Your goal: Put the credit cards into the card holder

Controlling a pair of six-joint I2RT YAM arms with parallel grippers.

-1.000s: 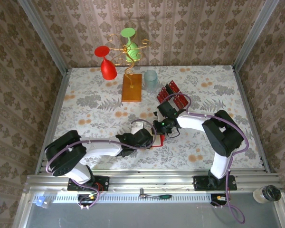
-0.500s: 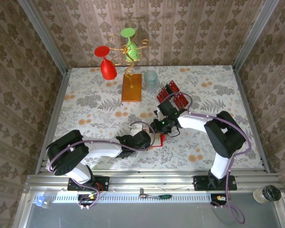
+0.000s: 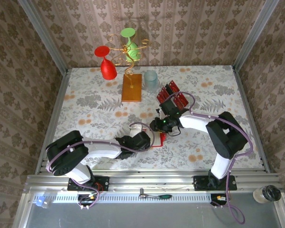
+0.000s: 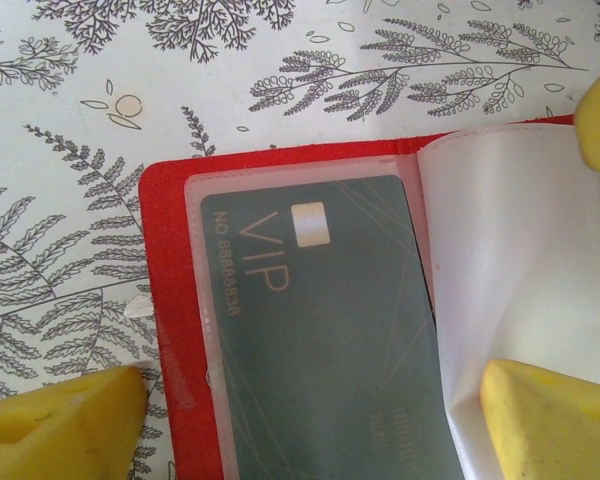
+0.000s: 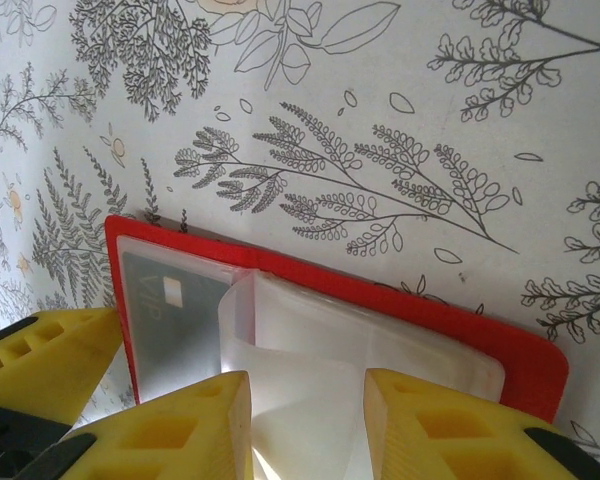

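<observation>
Where the card holder (image 4: 170, 330) lies open, the left gripper (image 4: 305, 425) straddles it.

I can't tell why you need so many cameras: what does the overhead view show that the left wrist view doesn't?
Overhead view: the left arm, the right arm, red cards standing upright, a tumbler, a wire rack of goblets. Left wrist view: a dark card printed VIP, with a chip, inside a clear sleeve. Shared: the open red card holder on the leaf-patterned table.
</observation>
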